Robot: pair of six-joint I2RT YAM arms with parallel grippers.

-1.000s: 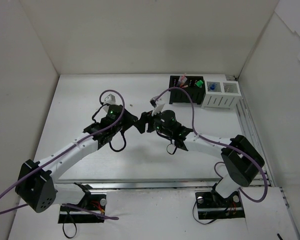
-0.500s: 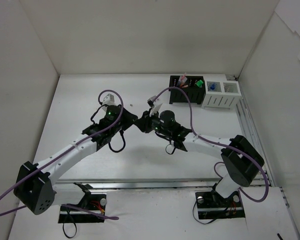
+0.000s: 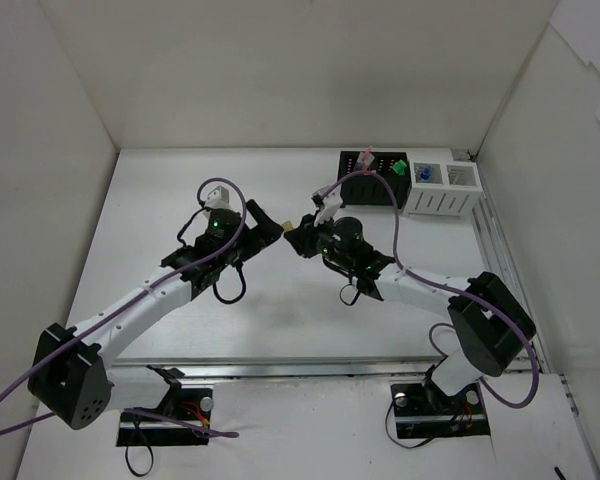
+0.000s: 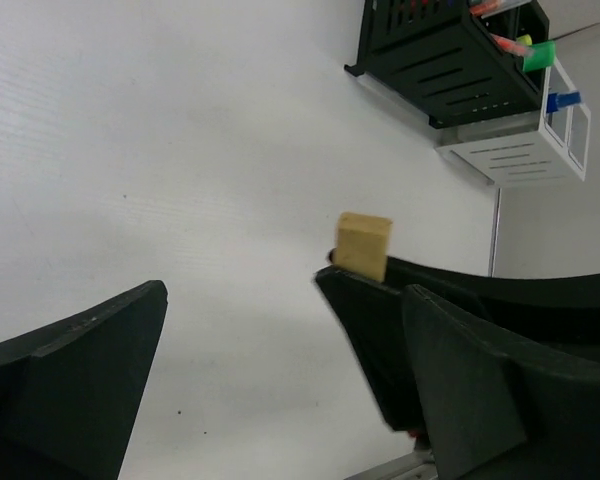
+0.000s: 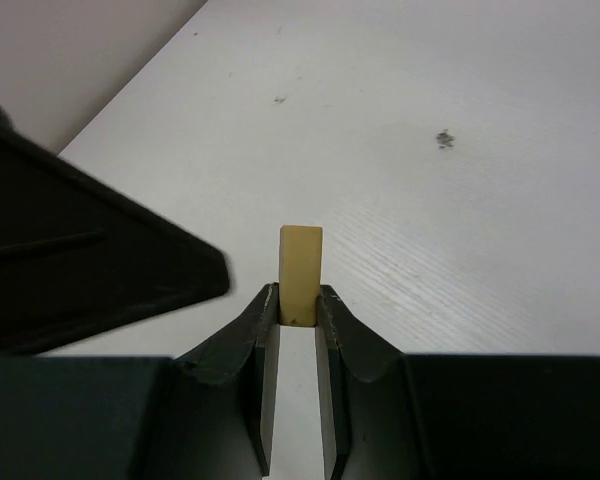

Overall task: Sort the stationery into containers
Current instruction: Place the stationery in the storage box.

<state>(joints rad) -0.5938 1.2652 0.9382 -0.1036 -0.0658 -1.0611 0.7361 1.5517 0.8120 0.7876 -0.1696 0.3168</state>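
Mid-table: right claw (image 5: 297,298) pinches tan eraser (image 5: 300,255) (base hidden in grip); left claw (image 4: 285,320) wide.

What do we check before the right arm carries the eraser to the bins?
1. Eraser clamped in right end effector: ok, though shut on its lower end only.
2. Left end effector released: ok, open and not touching the eraser.
3. Left end effector out of the way: not ok, one finger sits close beside the eraser.
4. Purple cable free of the black organiser: cannot tell.
5. Room in the white bins: ok.
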